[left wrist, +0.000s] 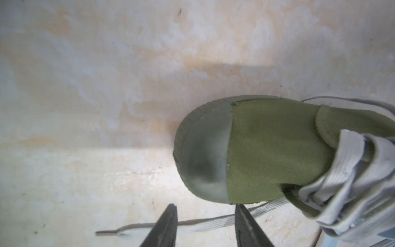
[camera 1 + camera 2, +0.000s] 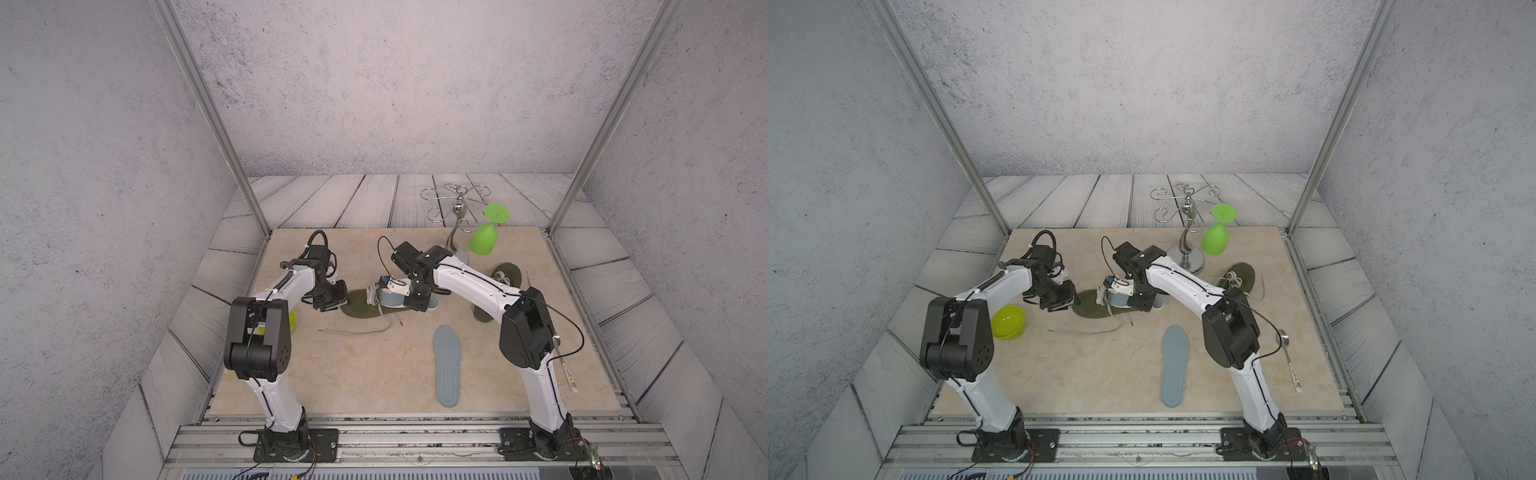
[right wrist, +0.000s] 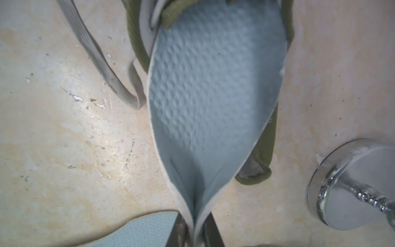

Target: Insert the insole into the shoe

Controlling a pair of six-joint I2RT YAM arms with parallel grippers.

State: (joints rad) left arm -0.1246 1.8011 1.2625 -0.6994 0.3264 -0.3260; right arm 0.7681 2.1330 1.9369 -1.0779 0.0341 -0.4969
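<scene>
The blue-grey, dimpled insole (image 3: 213, 96) is folded lengthwise, its front end inside the green shoe (image 1: 267, 149), its heel end pinched in the right gripper (image 3: 195, 228). Beside the shoe's toe the left gripper (image 1: 205, 213) stands part-open, holding nothing. Unbraced, the shoe may slide and the fold jam under the tongue.

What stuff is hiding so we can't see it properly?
Front of the insole: right wrist view, tucked inside the shoe.
Part of the other shoe: in both top views, behind the right arm.
Most of the bowl: in a top view, behind the left arm.
Writing on the spoon: top views, too small.
</scene>
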